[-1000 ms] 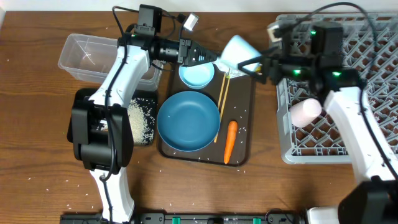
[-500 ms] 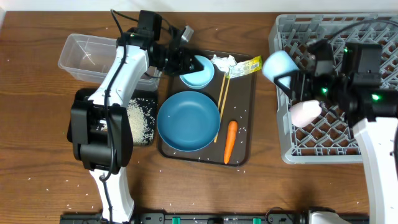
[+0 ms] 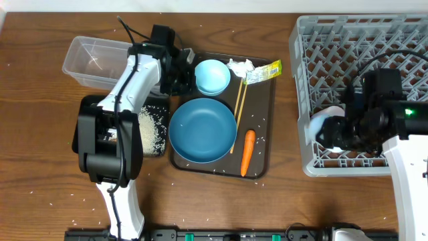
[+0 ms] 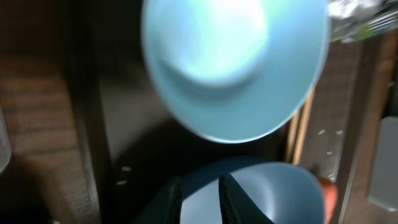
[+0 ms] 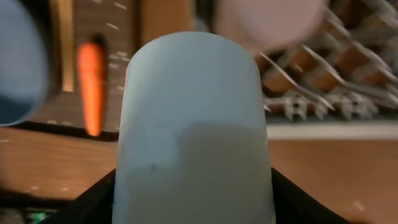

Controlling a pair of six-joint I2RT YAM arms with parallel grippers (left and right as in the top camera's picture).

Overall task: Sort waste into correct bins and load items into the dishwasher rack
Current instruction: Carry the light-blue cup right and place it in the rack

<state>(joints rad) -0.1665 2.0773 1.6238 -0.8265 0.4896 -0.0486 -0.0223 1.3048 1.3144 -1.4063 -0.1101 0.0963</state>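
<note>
Just inside the rack's (image 3: 354, 60) left wall, towards its near corner, the right gripper (image 3: 336, 131) grips the blue cup (image 5: 194, 124) by its sides. The pink cup (image 5: 267, 22) lies close beyond it, and bare lattice stretches behind and to the right. Over the brown tray's (image 3: 264, 134) left rim, the left gripper (image 4: 199, 193) has its jaws narrowly parted and holds nothing. It sits just beside the small bowl (image 3: 212, 76), with the big dish's (image 3: 202, 129) edge beneath its fingers.
</note>
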